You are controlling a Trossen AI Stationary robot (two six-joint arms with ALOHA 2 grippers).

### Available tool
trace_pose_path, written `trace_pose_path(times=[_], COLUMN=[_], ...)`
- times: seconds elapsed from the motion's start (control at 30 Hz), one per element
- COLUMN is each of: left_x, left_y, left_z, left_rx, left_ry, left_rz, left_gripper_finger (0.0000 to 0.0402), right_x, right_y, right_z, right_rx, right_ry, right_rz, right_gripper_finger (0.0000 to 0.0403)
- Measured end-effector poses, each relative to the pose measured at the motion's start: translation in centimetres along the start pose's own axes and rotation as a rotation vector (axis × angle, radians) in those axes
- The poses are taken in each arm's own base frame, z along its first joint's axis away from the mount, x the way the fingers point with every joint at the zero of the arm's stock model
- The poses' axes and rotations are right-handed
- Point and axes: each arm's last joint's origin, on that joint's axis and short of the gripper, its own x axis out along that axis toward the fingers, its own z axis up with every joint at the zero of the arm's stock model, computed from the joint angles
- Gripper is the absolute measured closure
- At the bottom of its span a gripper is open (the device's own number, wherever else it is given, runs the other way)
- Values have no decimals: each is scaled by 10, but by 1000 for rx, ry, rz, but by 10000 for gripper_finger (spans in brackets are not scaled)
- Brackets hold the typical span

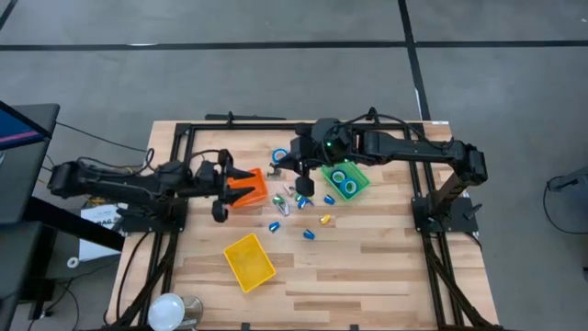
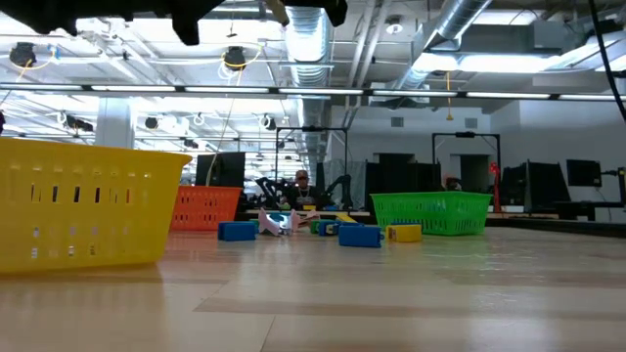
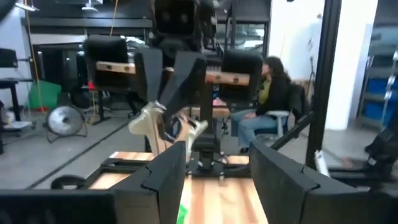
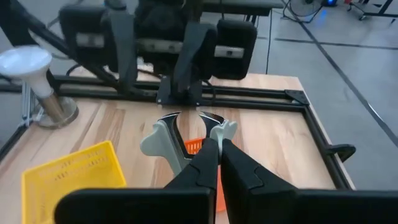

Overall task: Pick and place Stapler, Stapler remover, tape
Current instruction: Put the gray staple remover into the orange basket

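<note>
Two tape rolls (image 1: pixel 344 179) lie in the green bin (image 1: pixel 358 187); right claw (image 4: pixel 214 149) grips a staple remover (image 4: pixel 186 140); left claw (image 1: pixel 220 193) stands parted, empty.

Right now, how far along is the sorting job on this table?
Done: two tape rolls lie in the green bin. In hand: the right pincer is shut on a pale staple remover, held above the table near the orange bin; the left pincer is open beside that bin. Left: one loose tape roll sits on the table, and the yellow bin looks empty.
</note>
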Motion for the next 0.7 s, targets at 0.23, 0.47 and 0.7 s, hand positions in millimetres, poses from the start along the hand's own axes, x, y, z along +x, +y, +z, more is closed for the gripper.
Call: trace_pose_path(times=[0.23,0.47,0.7], left_x=[11,15,15], left_y=[0,1,2], left_z=[0,0,0], left_rx=[82,127,133], left_ry=[14,15,12], left_rz=[25,76,96], left_gripper_finger=[246,257,264], right_x=[0,0,0], right_y=[-5,-5,-5], right_z=[0,1,4], right_rx=[42,41,38], right_ry=[-6,-13,-43], right_rz=[-13,-13,-14], right_gripper_finger=[403,403,403])
